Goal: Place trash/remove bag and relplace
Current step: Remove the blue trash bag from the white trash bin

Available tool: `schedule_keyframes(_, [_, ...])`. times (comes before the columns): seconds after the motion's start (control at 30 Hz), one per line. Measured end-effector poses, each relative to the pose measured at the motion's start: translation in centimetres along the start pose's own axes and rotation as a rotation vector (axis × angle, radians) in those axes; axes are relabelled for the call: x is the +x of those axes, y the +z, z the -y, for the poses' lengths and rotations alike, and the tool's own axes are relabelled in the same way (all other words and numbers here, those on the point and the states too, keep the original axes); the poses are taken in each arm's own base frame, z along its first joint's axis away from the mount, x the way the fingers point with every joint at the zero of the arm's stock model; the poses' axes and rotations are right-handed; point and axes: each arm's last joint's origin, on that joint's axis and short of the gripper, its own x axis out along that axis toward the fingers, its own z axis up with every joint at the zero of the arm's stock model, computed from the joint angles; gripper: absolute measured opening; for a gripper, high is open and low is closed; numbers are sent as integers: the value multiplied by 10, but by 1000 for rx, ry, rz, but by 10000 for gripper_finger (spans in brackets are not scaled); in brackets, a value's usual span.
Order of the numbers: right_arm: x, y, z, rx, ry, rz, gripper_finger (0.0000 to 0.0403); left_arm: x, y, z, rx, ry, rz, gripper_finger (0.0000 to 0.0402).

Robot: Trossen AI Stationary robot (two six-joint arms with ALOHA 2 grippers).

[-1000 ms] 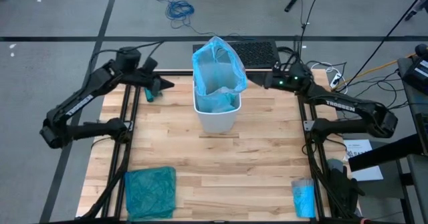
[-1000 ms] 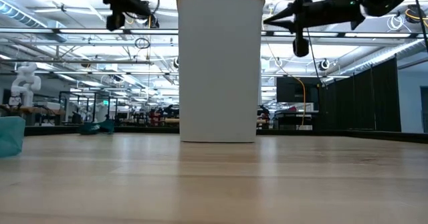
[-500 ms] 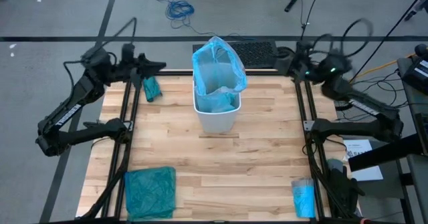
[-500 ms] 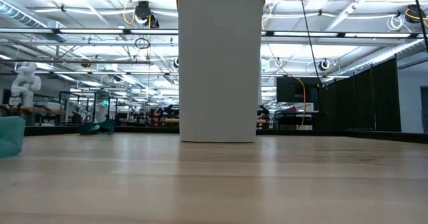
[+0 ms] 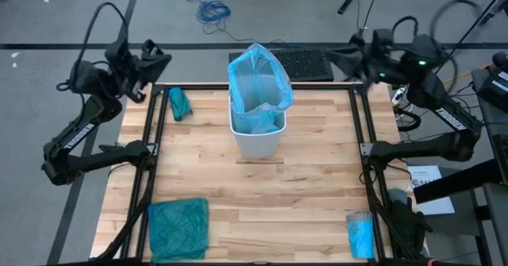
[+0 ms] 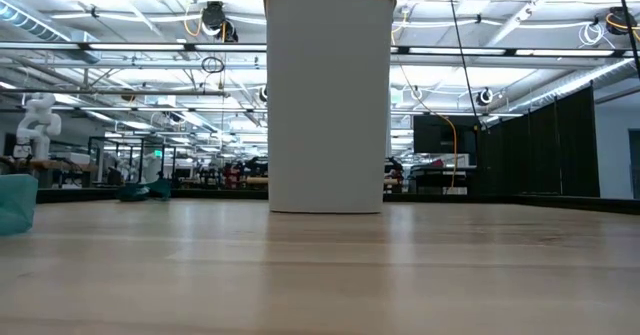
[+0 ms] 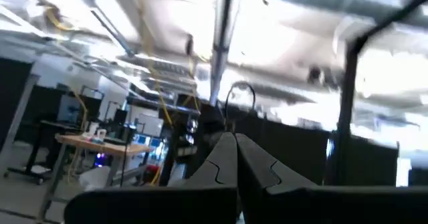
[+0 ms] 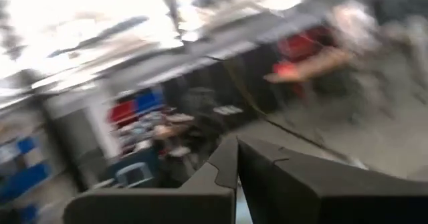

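moved: both arms have swung up and back off the desk (image 5: 317, 179)
left gripper (image 7: 235, 158): pinched together, empty
right gripper (image 8: 237, 162): same
tip: grab the bag (image 5: 259, 79) by its rim, lift straight out of the bin (image 5: 255, 141)

Table (image 5: 309, 186): pale wood planks, smooth. Bin (image 5: 255, 141): white matt plastic. Bag (image 5: 259, 79): thin crinkly translucent blue plastic.

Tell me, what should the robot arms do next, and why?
Probably bring one arm back down toward the white bin. Both grippers are shut and empty, raised off by the table's far corners: left gripper, right gripper. The light blue bag already lines the bin, and no loose trash shows on the table, so lifting that bag out looks next.
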Motion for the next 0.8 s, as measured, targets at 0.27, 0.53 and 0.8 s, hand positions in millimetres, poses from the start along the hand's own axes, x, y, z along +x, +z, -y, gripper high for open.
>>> schedule_keyframes(0.27, [13,-17,15,260,-69,-138,0,8,-9,-15,-419,61,-14,0])
schedule_keyframes(0.53, [18,-19,17,258,-61,-151,0,18,-23,-31,-721,68,-93,0])
schedule_keyframes(0.8, [18,-32,24,281,-111,-224,0,19,-24,-32,-734,69,-101,0])
